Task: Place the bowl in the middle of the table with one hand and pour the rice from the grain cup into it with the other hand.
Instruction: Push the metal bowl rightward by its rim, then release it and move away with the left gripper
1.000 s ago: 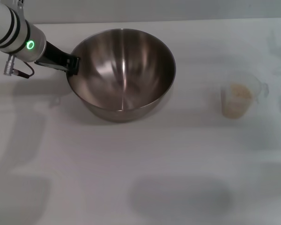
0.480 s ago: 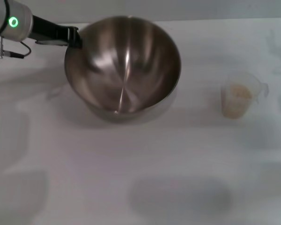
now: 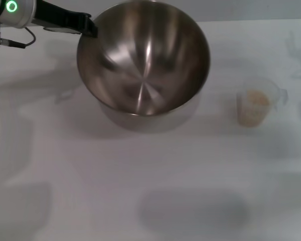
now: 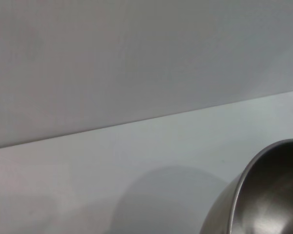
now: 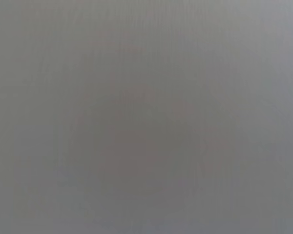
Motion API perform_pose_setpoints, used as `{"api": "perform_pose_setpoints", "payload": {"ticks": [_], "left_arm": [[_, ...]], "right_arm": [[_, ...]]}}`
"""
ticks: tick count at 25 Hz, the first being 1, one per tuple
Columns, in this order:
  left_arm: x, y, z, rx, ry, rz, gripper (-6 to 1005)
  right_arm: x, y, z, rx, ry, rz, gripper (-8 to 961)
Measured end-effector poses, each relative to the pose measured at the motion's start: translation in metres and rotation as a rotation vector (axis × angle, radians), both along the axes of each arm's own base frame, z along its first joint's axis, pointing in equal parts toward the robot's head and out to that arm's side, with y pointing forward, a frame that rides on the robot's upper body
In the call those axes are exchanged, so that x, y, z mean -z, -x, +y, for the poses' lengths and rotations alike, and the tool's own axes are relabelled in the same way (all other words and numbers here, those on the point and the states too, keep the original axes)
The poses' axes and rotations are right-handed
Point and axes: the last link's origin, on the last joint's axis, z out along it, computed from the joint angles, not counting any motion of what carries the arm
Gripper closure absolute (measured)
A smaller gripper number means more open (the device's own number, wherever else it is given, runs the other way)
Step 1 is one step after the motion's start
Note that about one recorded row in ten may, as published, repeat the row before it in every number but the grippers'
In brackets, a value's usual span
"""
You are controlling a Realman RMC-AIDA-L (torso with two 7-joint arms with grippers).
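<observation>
Bowl sits higher and farther right than a second ago, tilted toward viewer, lifted off table; shadow underneath. Left gripper clamped on bowl's far-left rim, arm reaching in from left edge, risen with it. Grain cup unmoved, upright on table right of bowl, well apart, rice inside. Broad bare tabletop in front and between bowl and cup. Right gripper nowhere in sight. Left wrist view: bowl rim above table.

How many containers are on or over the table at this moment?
2. The bowl, lifted and tilted, is held at its rim by the left gripper; the grain cup with rice stands apart to its right on the table.
</observation>
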Motion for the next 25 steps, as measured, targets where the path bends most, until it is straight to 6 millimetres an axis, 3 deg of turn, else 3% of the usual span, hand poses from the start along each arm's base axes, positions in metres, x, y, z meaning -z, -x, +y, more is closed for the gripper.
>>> {"api": "perform_pose_setpoints", "payload": {"ticks": [13,25], "left_arm": [[0.024,-0.031,-0.001,0.086,0.078,0.002,937],[0.052,-0.023,0.000,0.096,0.101,0.032,938]], "right_arm": [[0.000,0.000,0.000,0.004,-0.001,0.006,311],[0.001,0.000,0.000,0.002,0.000,0.003,310]]}}
